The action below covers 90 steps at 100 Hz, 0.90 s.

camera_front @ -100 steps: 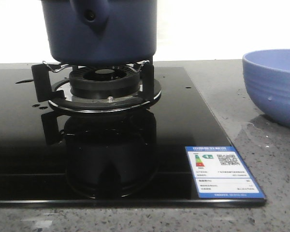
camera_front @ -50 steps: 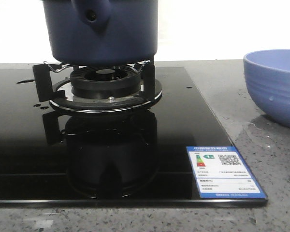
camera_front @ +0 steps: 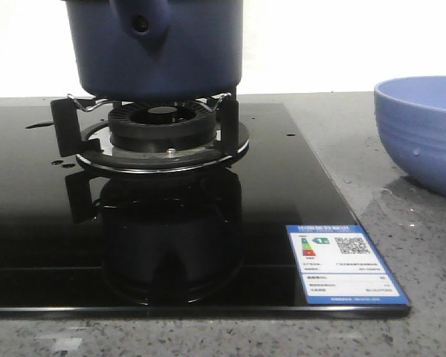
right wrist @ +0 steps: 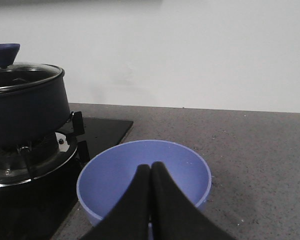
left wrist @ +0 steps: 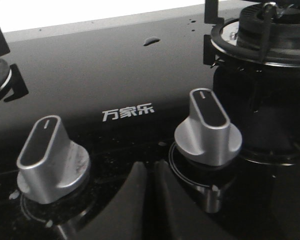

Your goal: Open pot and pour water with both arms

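Observation:
The dark navy pot (camera_front: 156,48) stands on the burner's pan supports (camera_front: 65,123), its handle stub with a round hole (camera_front: 140,24) facing me. In the right wrist view the pot (right wrist: 25,107) carries a glass lid (right wrist: 20,77) with a blue knob (right wrist: 2,52). My right gripper (right wrist: 150,167) is shut and empty, in front of the periwinkle bowl (right wrist: 145,177). My left gripper (left wrist: 151,167) is shut and empty, low over the hob between two silver knobs (left wrist: 207,130). Small water drops (left wrist: 151,41) lie on the black glass. Neither gripper shows in the front view.
The black glass hob (camera_front: 44,223) has a blue energy label (camera_front: 342,264) at its front right corner. The ribbed bowl (camera_front: 424,130) stands on the grey speckled counter to the right. A second silver knob (left wrist: 47,157) and another burner's edge (left wrist: 0,75) lie to the left.
The front view has shifted very slightly; the pot, hob and bowl keep their places.

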### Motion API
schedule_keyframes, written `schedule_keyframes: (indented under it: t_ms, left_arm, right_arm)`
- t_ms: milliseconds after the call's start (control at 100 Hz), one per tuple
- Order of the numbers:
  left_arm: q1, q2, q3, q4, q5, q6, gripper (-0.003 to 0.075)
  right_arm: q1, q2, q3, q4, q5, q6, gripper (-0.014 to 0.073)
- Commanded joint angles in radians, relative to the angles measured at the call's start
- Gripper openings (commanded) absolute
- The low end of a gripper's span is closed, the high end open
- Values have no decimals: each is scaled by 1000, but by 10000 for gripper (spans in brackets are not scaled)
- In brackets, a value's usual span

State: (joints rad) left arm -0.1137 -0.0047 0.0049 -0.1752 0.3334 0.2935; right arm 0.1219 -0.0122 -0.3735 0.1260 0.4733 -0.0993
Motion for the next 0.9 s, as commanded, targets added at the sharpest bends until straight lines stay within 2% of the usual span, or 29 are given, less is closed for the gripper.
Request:
schedule_keyframes:
  t_ms: [0,890]
  left_arm:
    - [17,-26,28,-17,-38,-15,-20]
    - [25,-26,28,-17,-38,-15,-20]
  right_arm:
    - [3,-6,-23,-5,-79,-11,-64]
    - [1,-6,-19,-19,-67,-11,-64]
